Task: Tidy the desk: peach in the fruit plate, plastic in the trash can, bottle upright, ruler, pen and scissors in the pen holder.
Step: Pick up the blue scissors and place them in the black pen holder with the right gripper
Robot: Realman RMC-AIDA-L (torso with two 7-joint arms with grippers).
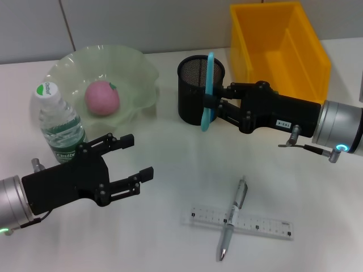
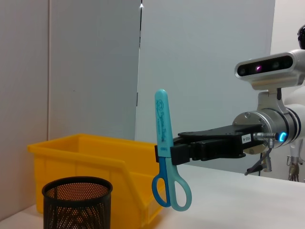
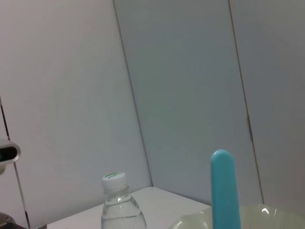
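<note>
- R gripper (image 1: 211, 105): fingers pinched tight on the blue scissors (image 1: 208, 90), gripping around the middle, just above the handle loops.
- Scissors hang upright, capped blade end up, loops down. Left wrist view shows them in the air (image 2: 167, 157), off to the side of the pen holder (image 2: 77, 201) and higher than its rim, not inside it.
- From the head cam the scissors overlap the black mesh pen holder (image 1: 193, 93); R arm reaches in from the right, in front of the yellow bin (image 1: 281, 48).
- L gripper (image 1: 133, 162): fingers spread wide apart, nothing between them. Sits low on the left, just in front of the bottle (image 1: 58, 122), pointing toward table centre.
- Bottle stands upright w/ white cap on, green label, beside the fruit plate (image 1: 139, 73). Also seen in right wrist view (image 3: 119, 202).
- Peach (image 1: 102, 97) lies inside the pale green wavy-edged fruit plate, back left.
- Ruler (image 1: 266, 225), clear plastic, lies flat on the table near the front, right of centre.
- Pen (image 1: 233, 214) lies across the ruler, touching it, tip toward the front edge.
- Table (image 1: 170, 238) is white; grey wall panels behind.
</note>
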